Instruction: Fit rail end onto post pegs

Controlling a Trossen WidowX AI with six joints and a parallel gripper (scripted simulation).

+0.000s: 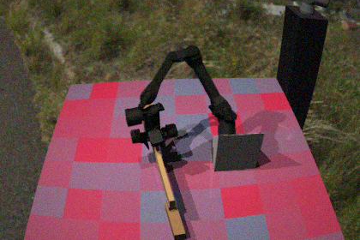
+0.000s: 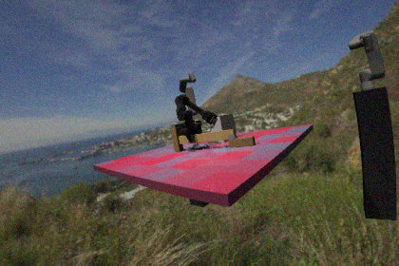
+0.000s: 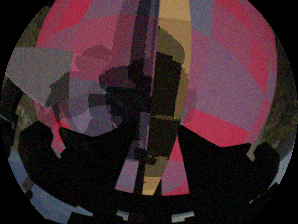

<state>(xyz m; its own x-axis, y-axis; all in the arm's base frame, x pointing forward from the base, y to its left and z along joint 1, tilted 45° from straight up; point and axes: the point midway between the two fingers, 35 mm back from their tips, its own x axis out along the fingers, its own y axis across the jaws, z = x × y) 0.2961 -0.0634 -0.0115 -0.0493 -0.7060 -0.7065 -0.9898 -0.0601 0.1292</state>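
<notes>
from my remote seat i have the black pincer (image 1: 157,145) (image 2: 193,137) (image 3: 157,125) open, its fingers standing apart on either side of the long tan wooden bed rail (image 1: 165,176) (image 2: 211,136) (image 3: 174,11). in the top view the rail runs from under the pincer, just left of centre, down to the lower middle of the frame, where its far end sits at the low tan wooden footboard block (image 1: 176,223) (image 2: 242,142).

the exterior view gives me the rail near the middle of the frame, raised above the desk (image 1: 111,175) (image 2: 199,175) (image 3: 227,80) and looking about level. its near end is at the short brown wooden post (image 2: 177,140), on the left of the rail; i can't tell whether the two touch, and the pegs and holes are hidden from me.

my black arm (image 1: 205,81) (image 2: 181,104) arches over the upper middle of the top view and comes down to the rail's near end. a flat grey panel (image 1: 237,151) (image 2: 226,123) (image 3: 40,70) stands right of the rail in the top view, well apart from it. the desk is a patchwork of red, pink and bluish squares, with dark shadows beside the rail.
</notes>
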